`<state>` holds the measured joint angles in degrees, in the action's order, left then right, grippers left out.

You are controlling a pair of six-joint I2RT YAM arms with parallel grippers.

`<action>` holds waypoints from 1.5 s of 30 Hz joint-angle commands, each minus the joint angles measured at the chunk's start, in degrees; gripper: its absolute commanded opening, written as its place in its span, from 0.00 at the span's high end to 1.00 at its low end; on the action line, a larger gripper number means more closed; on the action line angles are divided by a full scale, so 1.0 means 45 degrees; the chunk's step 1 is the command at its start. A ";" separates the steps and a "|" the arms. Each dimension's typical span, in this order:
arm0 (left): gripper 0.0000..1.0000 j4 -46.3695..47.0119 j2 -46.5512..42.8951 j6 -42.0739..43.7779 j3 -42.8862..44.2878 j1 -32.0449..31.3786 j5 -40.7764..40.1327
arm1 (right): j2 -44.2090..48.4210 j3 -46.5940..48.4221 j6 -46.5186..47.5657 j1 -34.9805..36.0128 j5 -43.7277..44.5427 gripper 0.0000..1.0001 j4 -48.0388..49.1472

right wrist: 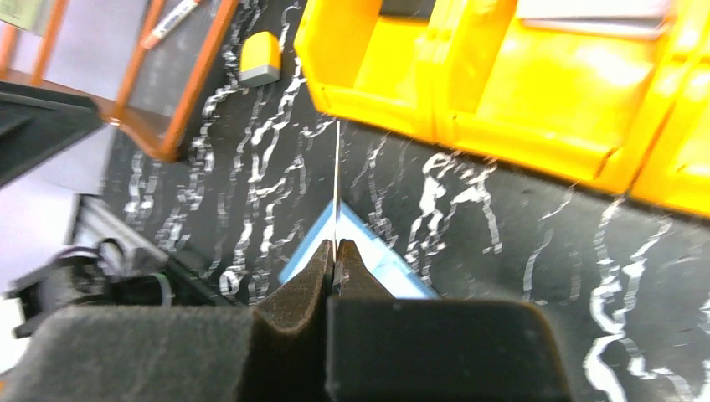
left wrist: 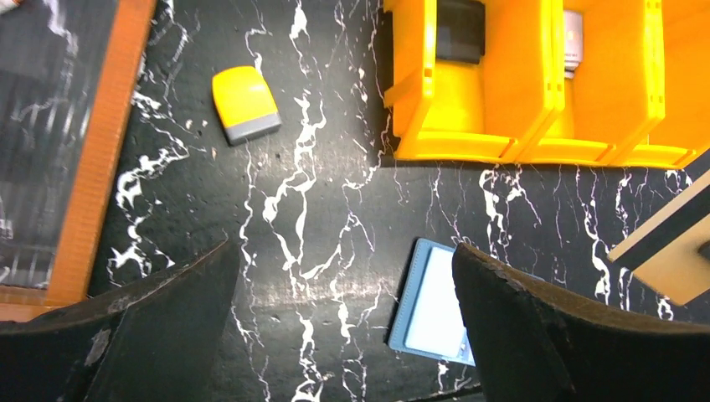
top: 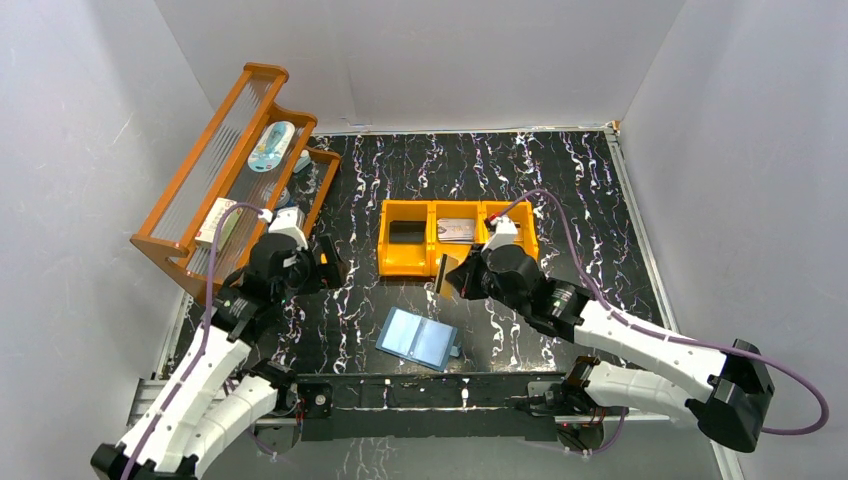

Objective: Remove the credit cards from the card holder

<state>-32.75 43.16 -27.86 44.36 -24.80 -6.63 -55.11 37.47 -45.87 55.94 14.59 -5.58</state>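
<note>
Item 1, my right gripper (right wrist: 335, 253): pinched tight on one tan credit card (top: 441, 272), which stands on edge just in front of the orange bin (top: 400, 264).
Item 2, card holder (top: 418, 338): lies open and flat on the black marbled table (top: 600, 200), apart from the held card.
Item 3, my left gripper (left wrist: 343, 249): fingers spread wide, holding nothing.
Item 4, greyish card (top: 457, 229): lies in the bin's middle compartment.

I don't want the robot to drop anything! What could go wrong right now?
The right pincer pinches the thin tan plastic card by just one edge, so it might slip or twist out. The card hangs near the front wall of the orange three-compartment plastic bin and could bump it. The left pincer is open and empty, so nothing steadies the open pale-blue wallet.
</note>
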 commanded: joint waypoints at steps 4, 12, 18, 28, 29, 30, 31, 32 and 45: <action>0.02 0.0590 -0.1533 0.1161 -0.0959 0.0061 -0.0683 | -0.0651 0.2121 0.5052 -0.0022 0.2042 1.00 -0.1515; 0.02 0.0526 -0.1201 0.1266 -0.0959 0.0064 -0.0759 | -0.1097 0.2974 0.9111 -0.0025 0.2887 1.00 -0.1081; 0.02 0.0548 -0.1022 0.1365 -0.0980 0.0080 -0.0825 | -0.2168 0.3554 1.1214 -0.0027 0.4650 1.00 -0.1585; 0.02 0.0542 -0.1123 0.1352 -0.0977 0.0063 -0.1088 | -0.3347 0.4290 1.6122 -0.3542 0.1242 1.00 -0.3523; 0.02 0.0560 -0.1115 0.1359 -0.0981 0.0078 -0.1073 | -0.3276 0.4109 1.6483 -0.3833 0.0653 1.00 -0.3488; 0.02 0.0577 -0.1099 0.1375 -0.0972 0.0066 -0.1051 | -0.3214 0.3977 1.6848 -0.4050 0.0162 1.00 -0.3447; 0.02 0.0579 -0.1068 0.1399 -0.0973 0.0069 -0.1019 | -0.3172 0.3875 1.7216 -0.4192 -0.0250 1.00 -0.3405; 0.02 0.0591 -0.1042 0.1414 -0.0971 0.0072 -0.0976 | -0.3137 0.3835 1.7509 -0.4339 -0.0380 1.00 -0.3292; 0.02 0.0591 -0.0958 0.1405 -0.0948 0.0066 -0.0905 | -0.3764 0.3302 2.1278 -0.6074 -0.3143 1.00 -0.2096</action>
<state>-30.44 38.79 -22.09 39.81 -24.80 -10.13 -70.98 51.96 44.51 28.95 6.83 -20.56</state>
